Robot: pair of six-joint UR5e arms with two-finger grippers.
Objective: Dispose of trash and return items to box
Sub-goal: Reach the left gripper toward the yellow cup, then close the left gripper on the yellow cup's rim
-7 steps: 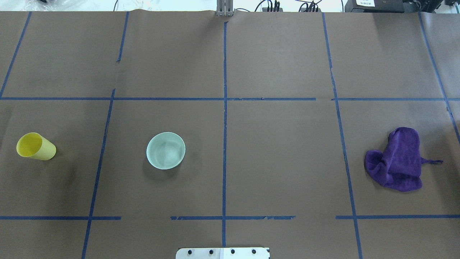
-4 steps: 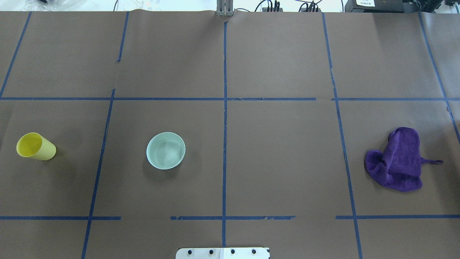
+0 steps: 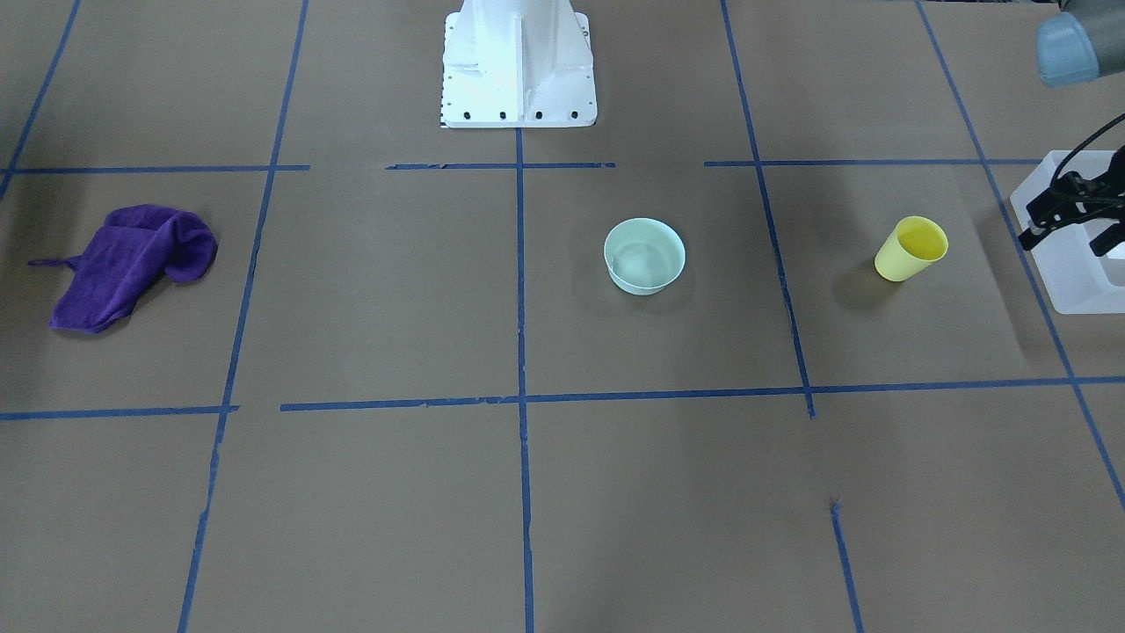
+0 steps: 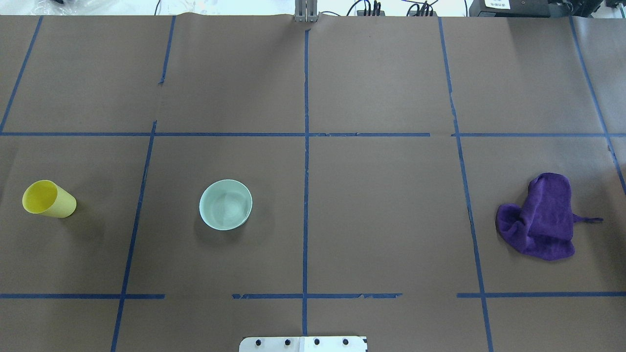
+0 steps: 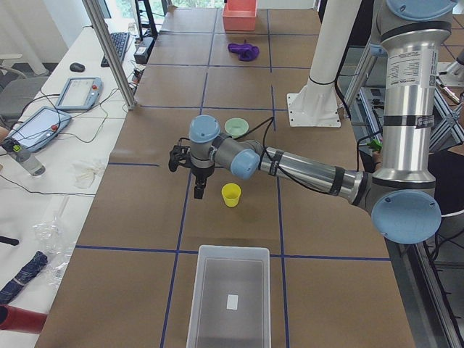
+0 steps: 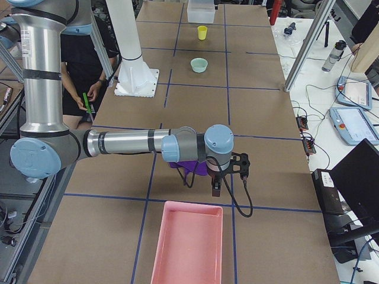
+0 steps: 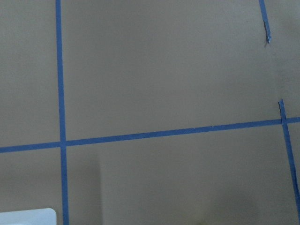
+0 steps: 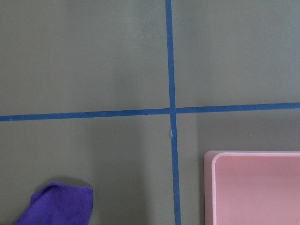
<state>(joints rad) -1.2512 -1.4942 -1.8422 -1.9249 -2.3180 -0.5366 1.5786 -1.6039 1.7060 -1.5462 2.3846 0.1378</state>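
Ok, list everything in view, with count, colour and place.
cup: one, yellow, upright, robot's left side
bowl: one, mint green, between cup and table centre
cloth: one, purple, crumpled, robot's right side
bin: one, translucent white, left end
tray: one, pink, right end
robot base: one, white, robot's edge, middle
left gripper: one, black, above table by the cup, jaws open
right gripper: one, black, by the cloth, jaws unclear
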